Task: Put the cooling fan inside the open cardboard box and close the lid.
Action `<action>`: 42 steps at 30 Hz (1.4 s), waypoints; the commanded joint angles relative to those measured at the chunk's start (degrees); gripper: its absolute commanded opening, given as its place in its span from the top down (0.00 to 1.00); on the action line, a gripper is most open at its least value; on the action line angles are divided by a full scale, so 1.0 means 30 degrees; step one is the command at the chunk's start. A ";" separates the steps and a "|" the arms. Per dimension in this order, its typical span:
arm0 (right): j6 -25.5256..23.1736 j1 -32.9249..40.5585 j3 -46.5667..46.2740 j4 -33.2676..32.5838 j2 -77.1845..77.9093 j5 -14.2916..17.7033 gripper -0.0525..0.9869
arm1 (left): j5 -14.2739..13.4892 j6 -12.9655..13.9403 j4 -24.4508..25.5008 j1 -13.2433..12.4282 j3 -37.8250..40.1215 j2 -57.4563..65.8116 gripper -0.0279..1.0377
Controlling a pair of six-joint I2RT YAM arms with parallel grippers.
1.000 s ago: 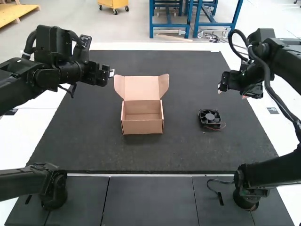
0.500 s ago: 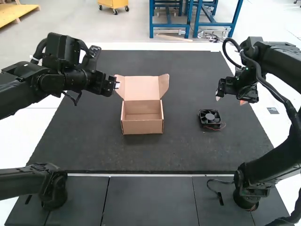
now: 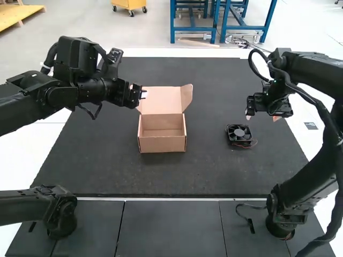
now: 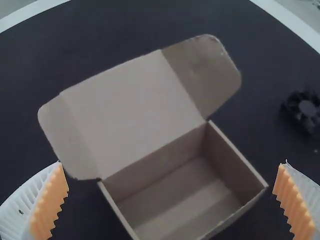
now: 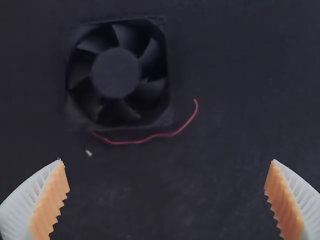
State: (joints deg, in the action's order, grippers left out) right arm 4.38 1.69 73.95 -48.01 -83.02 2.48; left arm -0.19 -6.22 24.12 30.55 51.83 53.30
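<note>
Cooling fan (image 3: 238, 133) lies flat on tabletop (image 3: 102, 155), right of open cardboard box (image 3: 162, 131). Right tool (image 3: 262, 115) hangs spread above it. Left tool (image 3: 139, 94) is spread at lid's left flap.
Risk: low fan frame slips the grip; red lead (image 5: 162, 132) snags box wall.

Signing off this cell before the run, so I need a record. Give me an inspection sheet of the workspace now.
Surface: black mat, flat, on a white table.
Job's things: cardboard box open and empty, lid raised behind; cooling fan flat on the mat, right of the box, apart.
Clutter: small white speck beside the fan.
Grippers: left gripper open by the lid's left edge; right gripper open above the mat near the fan, holding nothing.
Cables: thin red wire beside the fan; black cable loops at the right gripper's wrist.
Surroundings: blue metal racks, yellow wheeled cart and wooden pallet on the floor beyond the table.
</note>
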 commanded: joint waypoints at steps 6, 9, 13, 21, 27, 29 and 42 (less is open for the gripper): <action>0.1029 -0.1795 0.0017 0.0798 -0.1534 0.0404 0.08 | -0.0114 -0.0710 -0.0364 0.0014 -0.0169 -0.0334 0.06; 0.1469 -0.2498 0.0017 0.0944 -0.2062 0.0433 0.08 | -0.0114 -0.0681 -0.0217 -0.0162 -0.0344 -0.0334 0.06; 0.1645 -0.2645 -0.0012 0.1237 -0.2677 0.0345 0.08 | -0.0202 -0.0681 -0.0247 -0.0572 -0.0667 -0.0422 0.06; 0.1645 -0.2410 -0.0042 0.2087 -0.4552 0.0169 0.08 | -0.0202 -0.0593 -0.0569 -0.0895 -0.0930 -0.0422 0.06; 0.1586 -0.2410 0.0925 0.2380 -0.5841 0.0052 0.08 | -0.0202 -0.0593 -0.0569 -0.0895 -0.0901 -0.0452 0.06; 0.1586 -0.2410 0.1306 0.2409 -0.6222 -0.0007 0.08 | -0.0202 -0.0593 -0.0569 -0.0895 -0.0872 -0.0452 0.06; 0.1264 -0.2410 0.3269 0.2526 -0.8419 -0.0856 0.08 | -0.0260 -0.0623 -0.0628 -0.0895 -0.0901 -0.0422 0.06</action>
State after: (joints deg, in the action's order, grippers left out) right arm 8.62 -5.85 81.95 -40.12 -107.20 1.32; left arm -0.45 -7.81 22.81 28.34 48.90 53.30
